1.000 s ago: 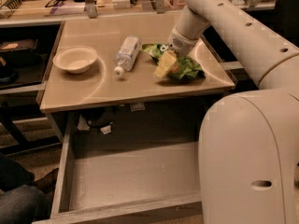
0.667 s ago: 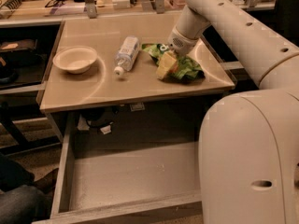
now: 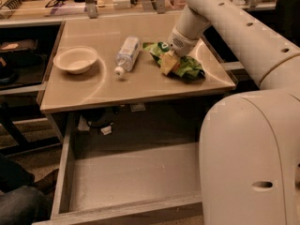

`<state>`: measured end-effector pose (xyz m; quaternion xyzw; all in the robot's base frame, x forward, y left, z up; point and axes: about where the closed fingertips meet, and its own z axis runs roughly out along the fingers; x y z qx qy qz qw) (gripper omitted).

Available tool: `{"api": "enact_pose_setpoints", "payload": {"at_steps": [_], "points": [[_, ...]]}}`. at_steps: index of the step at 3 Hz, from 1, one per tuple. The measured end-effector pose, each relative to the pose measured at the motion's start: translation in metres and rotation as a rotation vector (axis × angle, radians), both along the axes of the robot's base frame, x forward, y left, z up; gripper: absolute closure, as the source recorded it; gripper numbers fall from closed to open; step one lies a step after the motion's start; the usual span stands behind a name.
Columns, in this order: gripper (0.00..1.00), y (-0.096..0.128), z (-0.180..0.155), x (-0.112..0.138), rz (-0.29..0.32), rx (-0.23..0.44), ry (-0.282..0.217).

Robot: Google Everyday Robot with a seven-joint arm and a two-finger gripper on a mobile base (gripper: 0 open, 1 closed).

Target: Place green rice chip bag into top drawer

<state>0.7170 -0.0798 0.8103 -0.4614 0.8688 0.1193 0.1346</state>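
The green rice chip bag (image 3: 186, 67) lies crinkled on the right part of the beige tabletop (image 3: 117, 90). My gripper (image 3: 169, 63) reaches down from the white arm at the upper right and sits on the bag's left half, touching it. The bag rests on the table. The top drawer (image 3: 131, 179) is pulled out below the tabletop's front edge, wide and shallow, with nothing showing inside. Its right end is hidden behind my white body.
A clear plastic water bottle (image 3: 127, 55) lies just left of the bag. A white bowl (image 3: 75, 59) stands at the table's left. My white body (image 3: 253, 163) fills the lower right. Cluttered shelves run along the back, and cables hang under the table (image 3: 101, 125).
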Motion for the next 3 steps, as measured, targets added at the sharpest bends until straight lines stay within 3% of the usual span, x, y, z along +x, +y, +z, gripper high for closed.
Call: {"api": "enact_pose_setpoints", "payload": {"at_steps": [1,2,3], "points": [[1.00,0.000,0.000,0.000,0.000,0.000,0.000],[1.00,0.000,0.003,0.000,0.000,0.000,0.000],[1.00,-0.002,0.010,-0.013,-0.016,0.020,-0.030]]}}
